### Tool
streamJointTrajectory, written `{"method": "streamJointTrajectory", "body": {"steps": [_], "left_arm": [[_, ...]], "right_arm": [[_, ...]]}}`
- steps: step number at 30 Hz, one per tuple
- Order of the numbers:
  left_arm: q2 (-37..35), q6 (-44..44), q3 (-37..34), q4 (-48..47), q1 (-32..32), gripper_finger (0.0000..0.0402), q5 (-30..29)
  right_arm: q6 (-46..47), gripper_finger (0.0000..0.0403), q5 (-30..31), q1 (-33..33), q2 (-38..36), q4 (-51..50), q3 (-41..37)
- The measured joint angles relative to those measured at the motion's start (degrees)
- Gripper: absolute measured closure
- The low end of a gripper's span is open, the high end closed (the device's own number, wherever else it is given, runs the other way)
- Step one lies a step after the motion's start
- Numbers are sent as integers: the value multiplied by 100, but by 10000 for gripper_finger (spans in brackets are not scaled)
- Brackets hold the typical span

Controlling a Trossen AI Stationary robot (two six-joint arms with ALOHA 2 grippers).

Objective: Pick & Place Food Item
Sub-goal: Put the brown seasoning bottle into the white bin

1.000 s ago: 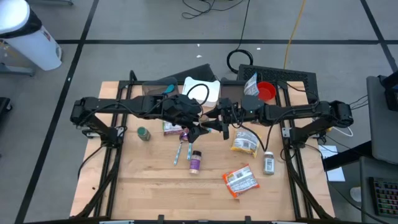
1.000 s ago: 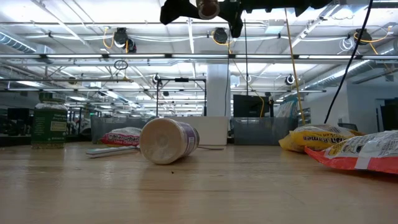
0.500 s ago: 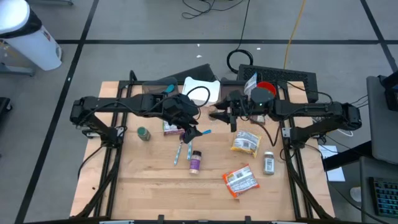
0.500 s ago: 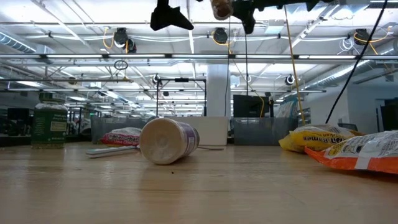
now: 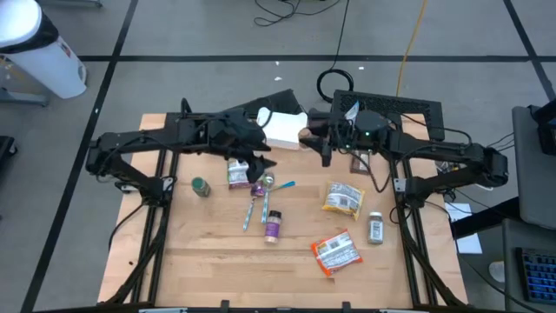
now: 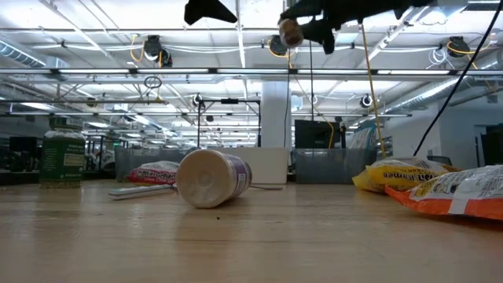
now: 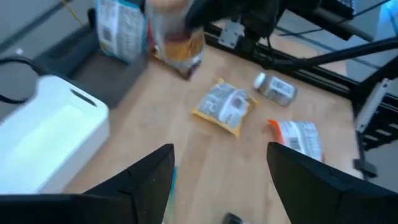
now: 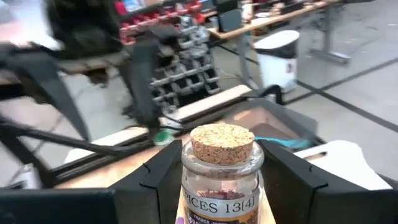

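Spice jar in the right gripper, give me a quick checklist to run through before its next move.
1. Grip: the right gripper is shut on the spice jar, fingers on both sides of the glass. Ok.
2. Cork stopper seated in the jar's neck. Ok.
3. Jar lifted off the table: the low view shows it high above the wood. Ok.
4. Left gripper open, holding nothing, and apart from the jar. Ok.
5. Where the jar should go: cannot tell.
6. Items below, such as the yellow packet and the white tray, lie well under the jar. Ok.
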Motion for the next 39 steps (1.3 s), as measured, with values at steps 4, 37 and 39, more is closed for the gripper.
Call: {"method": "streamJointTrajectory", "body": {"steps": [4,37,39], "left_arm": [[-203,289,-527,386,289,151,210],[-747,333,-3085,3960,2962,154,4011],[-747,319,-3085,3964,2960,151,4009]], "right_arm": [[-1,232,224,-144,155,271,-274],[559,233,1382,-670,2405,2882,-391],[547,233,1371,-754,2504,2964,-407]]}}
